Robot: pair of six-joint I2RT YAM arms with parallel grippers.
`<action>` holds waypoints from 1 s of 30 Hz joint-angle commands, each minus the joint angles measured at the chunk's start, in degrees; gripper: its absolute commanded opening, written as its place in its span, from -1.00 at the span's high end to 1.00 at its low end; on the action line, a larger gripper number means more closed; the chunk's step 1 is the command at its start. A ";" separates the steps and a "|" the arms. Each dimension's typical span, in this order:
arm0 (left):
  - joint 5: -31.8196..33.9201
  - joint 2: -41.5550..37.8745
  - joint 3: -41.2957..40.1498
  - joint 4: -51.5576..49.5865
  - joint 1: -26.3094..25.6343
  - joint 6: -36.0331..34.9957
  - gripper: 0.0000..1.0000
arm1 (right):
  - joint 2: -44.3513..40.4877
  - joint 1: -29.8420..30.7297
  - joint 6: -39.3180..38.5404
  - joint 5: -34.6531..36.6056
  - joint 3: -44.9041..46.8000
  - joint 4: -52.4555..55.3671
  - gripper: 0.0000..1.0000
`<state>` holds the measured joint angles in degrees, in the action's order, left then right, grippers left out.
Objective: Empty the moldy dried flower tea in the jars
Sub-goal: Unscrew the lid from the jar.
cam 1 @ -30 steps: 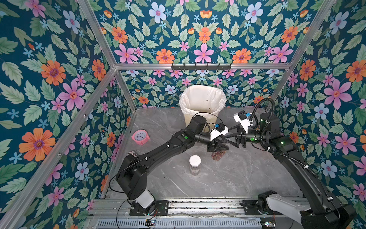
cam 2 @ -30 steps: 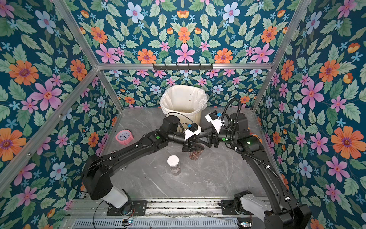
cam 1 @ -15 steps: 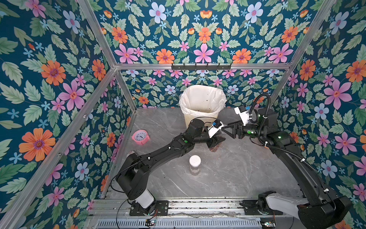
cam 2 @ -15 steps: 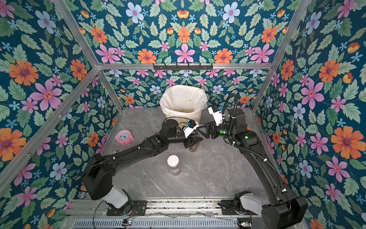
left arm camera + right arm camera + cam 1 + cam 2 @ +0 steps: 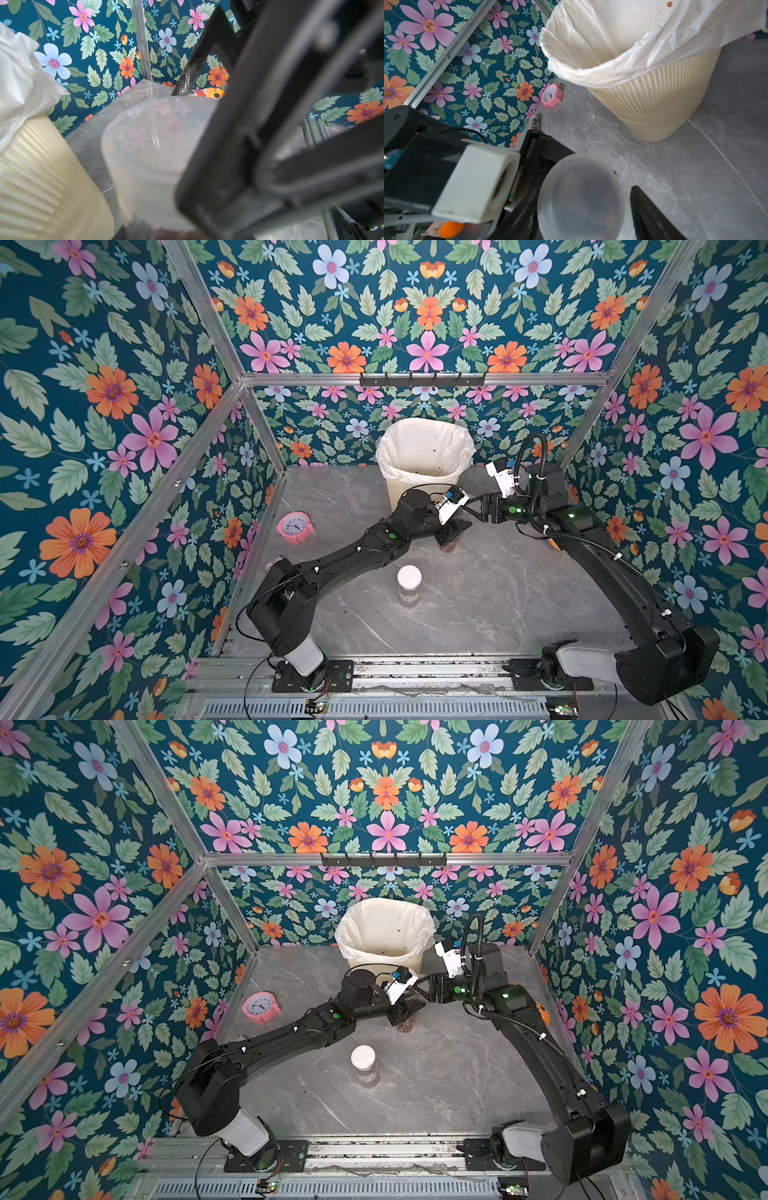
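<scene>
Dried flower tea (image 5: pixel 449 546) fills the translucent-lidded jar (image 5: pixel 581 197), held up in the air just in front of the lined cream bin (image 5: pixel 424 456); your left gripper (image 5: pixel 455 533) clamps the jar's body; your right gripper (image 5: pixel 467 512) straddles the lid, though I cannot tell whether it pinches yet; the white-lidded jar (image 5: pixel 409 580) stands well apart, nearer the front, unopened. You are at the lid-removal step, I judge; next you need a firm pinch, a twist off, then a tip over the bin.
</scene>
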<state>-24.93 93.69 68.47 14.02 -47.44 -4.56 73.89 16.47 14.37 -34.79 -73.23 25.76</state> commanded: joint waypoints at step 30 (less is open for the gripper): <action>-41.18 2.78 9.99 -19.94 3.85 -9.22 0.02 | -6.69 0.27 -19.30 -20.41 2.60 3.68 -0.19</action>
<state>-60.95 96.49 77.78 -3.88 -43.35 -11.44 67.09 16.43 -2.09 -47.44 -70.13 30.61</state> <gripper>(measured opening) 0.487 0.574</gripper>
